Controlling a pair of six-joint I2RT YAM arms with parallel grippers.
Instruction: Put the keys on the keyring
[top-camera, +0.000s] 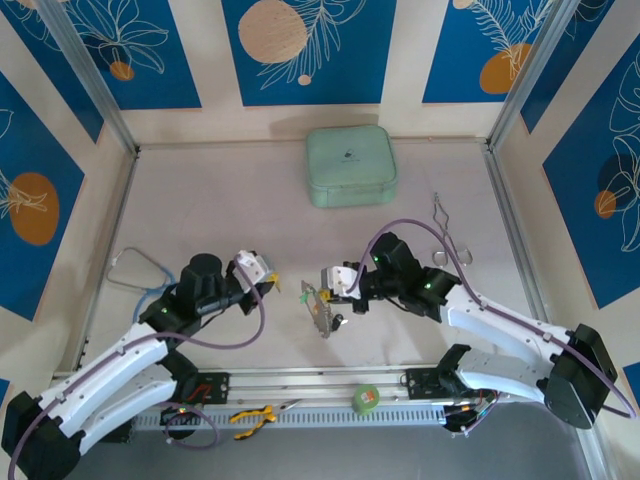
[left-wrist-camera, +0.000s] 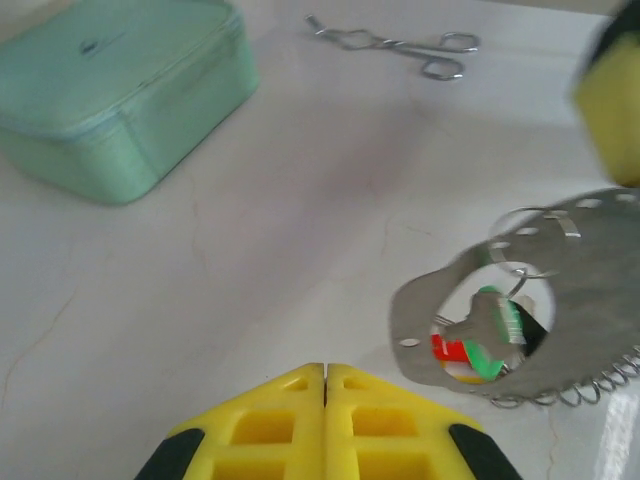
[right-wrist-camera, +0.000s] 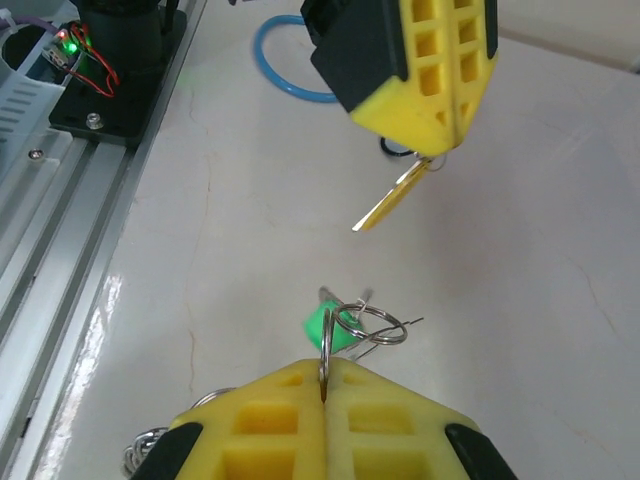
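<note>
1 brass key (right-wrist-camera: 392, 200) in L hand (right-wrist-camera: 440, 152); keyring (left-wrist-camera: 600, 290) clamped in R hand (right-wrist-camera: 325, 378).

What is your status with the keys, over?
Left pincer shut on brass key. Right pincer shut on keyring. Key not yet threaded. Nothing between them.

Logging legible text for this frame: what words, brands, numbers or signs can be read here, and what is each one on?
No text is clear enough to quote.
Mint-green case: a small dark logo with a line of lettering on the lid, too blurred to read.
Green tape roll: any print is too small to tell.
Blue wall panels: leaf and circle patterns, no words.
</note>
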